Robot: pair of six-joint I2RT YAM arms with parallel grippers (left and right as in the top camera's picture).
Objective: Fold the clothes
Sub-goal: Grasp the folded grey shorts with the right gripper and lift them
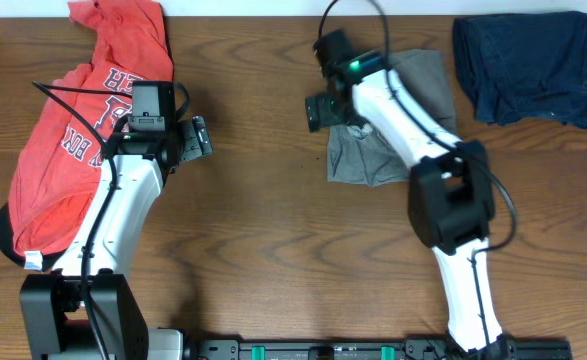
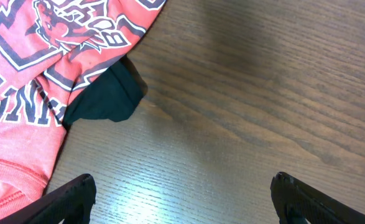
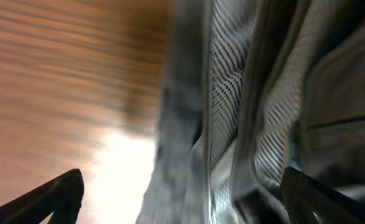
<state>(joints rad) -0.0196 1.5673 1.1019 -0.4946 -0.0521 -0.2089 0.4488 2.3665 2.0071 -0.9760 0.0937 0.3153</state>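
Wooden table [image 1: 263,230] from above, four garments on it. Largest, a red-orange T-shirt [image 1: 68,160], rumpled and unfolded, well left of the grey-olive shorts [image 1: 358,160]. Dark navy garment [image 1: 523,65], roughly squared, right of the shorts and further back. Shorts bunched mid-table, apparently only partly folded, edges uneven. Right gripper [image 3: 182,193] over the shorts' left edge, fingers spread, pinching nothing. Left gripper [image 2: 182,196] between shorts and T-shirt, spread above bare wood. Probably early: most folding left.
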